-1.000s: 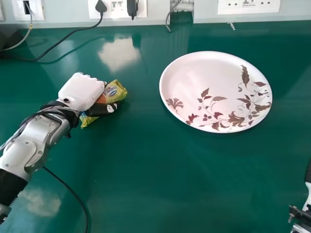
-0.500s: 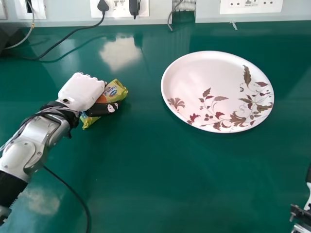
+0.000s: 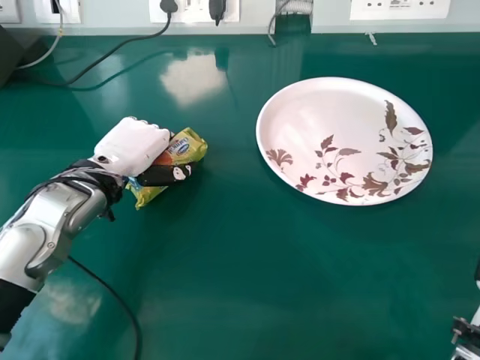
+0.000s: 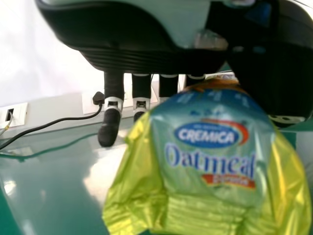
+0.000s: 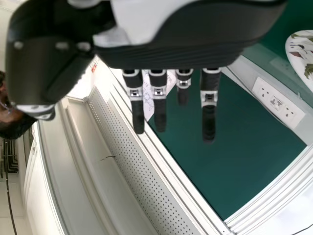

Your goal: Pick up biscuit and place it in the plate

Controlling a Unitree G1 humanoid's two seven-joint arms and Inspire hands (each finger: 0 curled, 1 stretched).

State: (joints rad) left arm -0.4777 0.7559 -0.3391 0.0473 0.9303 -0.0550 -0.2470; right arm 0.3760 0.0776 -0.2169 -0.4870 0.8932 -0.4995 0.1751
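- Tabletop (image 3: 240, 262), green and glossy, bore both the packet and the plate, well apart.
- Plate (image 3: 322, 112), flowered along its near and right parts, lay right of the packet, with no biscuit in it.
- Left hand (image 3: 133, 146) was over the packet, back of the hand uppermost; its fingers (image 4: 112, 128) were nearly straight and apart from the thumb (image 4: 288, 119), gripping the packet. I judged this to be the grasping step. Next, it needed to lift, then travel right to the plate; a loose hold might let the slick wrapper slip.
- Right hand (image 5: 209, 117) hung idle in its own wrist view, fingers extended and spread.
- Biscuit packet (image 3: 187, 146), yellow-green, sat between the left hand's thumb and fingers, poking out past them.
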